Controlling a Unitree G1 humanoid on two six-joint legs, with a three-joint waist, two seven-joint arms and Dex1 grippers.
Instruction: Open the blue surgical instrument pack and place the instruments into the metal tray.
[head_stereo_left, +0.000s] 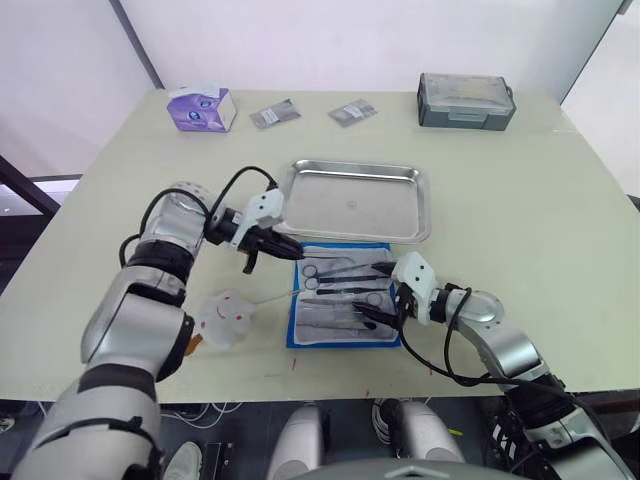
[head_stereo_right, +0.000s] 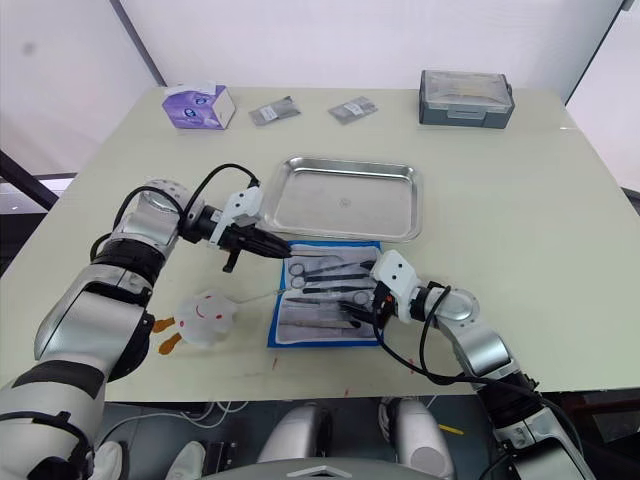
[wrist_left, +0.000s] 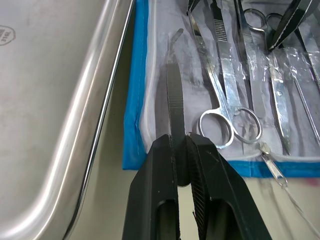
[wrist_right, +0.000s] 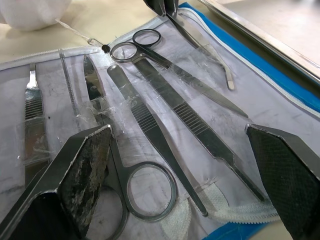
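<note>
Nearest the robot, the right claw (wrist_right: 185, 165) hangs low over the open blue pack (head_stereo_left: 342, 296), its two black textured fingers (wrist_right: 80, 170) spread wide apart and gripping nothing. Beneath them lie the instruments (wrist_right: 165, 110): slim silver-grey steel tools tucked under clear crinkled plastic pockets on a pale lining. There are scissors (wrist_right: 175, 75) with round ring handles, ridged flat tweezers and a second ringed pair directly between the spread fingers. The pack is a flat rectangle with a bright blue fabric edge and a white zip border, lying open on the cream surface (head_stereo_left: 520, 200), just in front of the tray and near the robot's edge.

To the pack's left sits a small white round soft toy (head_stereo_left: 226, 316) with a thin string running toward the pack.

The left claw (wrist_left: 182, 145) reaches in at the pack's far left corner, its black fingers clenched on a thin ridged pair of forceps (wrist_left: 174, 97) whose curved tip lies over the lining beside the blue border.

Just beyond the pack is the metal tray (head_stereo_left: 355, 200), shallow, shiny, with rounded corners and a raised rim, holding nothing.

Along the far edge stand a purple-white tissue box (head_stereo_left: 201, 108), two small grey packets (head_stereo_left: 275, 114) and a grey lidded plastic box (head_stereo_left: 466, 100)
</note>
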